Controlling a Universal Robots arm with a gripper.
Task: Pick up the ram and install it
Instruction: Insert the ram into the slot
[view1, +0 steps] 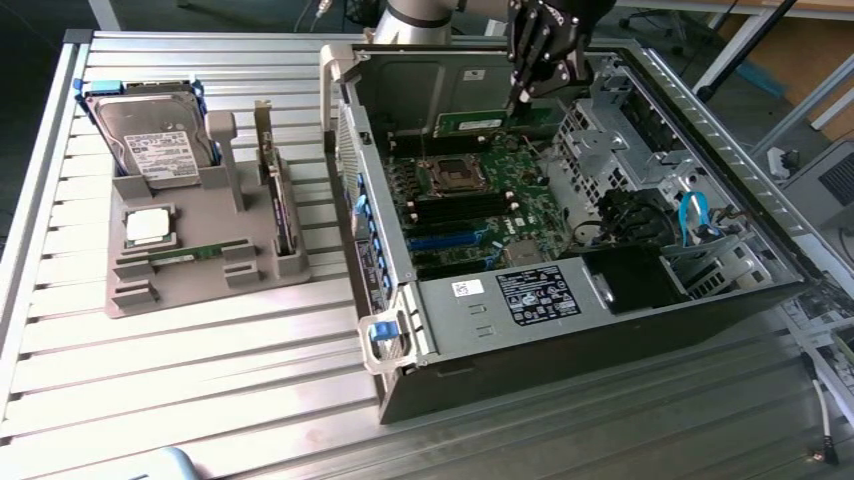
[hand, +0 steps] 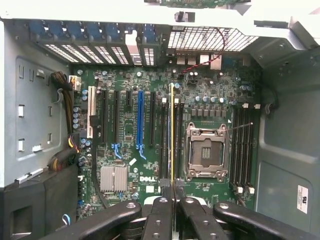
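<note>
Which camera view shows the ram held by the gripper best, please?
The exterior view: the ram shows its green face, held by the gripper above the motherboard. The wrist view sees the ram only edge-on, a thin line.

We see the tool (view1: 523, 97) reaching down into the open computer case (view1: 627, 325), closed on the ram (view1: 470, 123), which hangs over the motherboard (view1: 487, 200). On the exterior view's left, a grey holder (view1: 194, 290) sits on the slatted worktop (view1: 174, 380), carrying a hard drive (view1: 150, 140), a processor chip (view1: 147, 225) and a second memory stick (view1: 187, 253).
</note>
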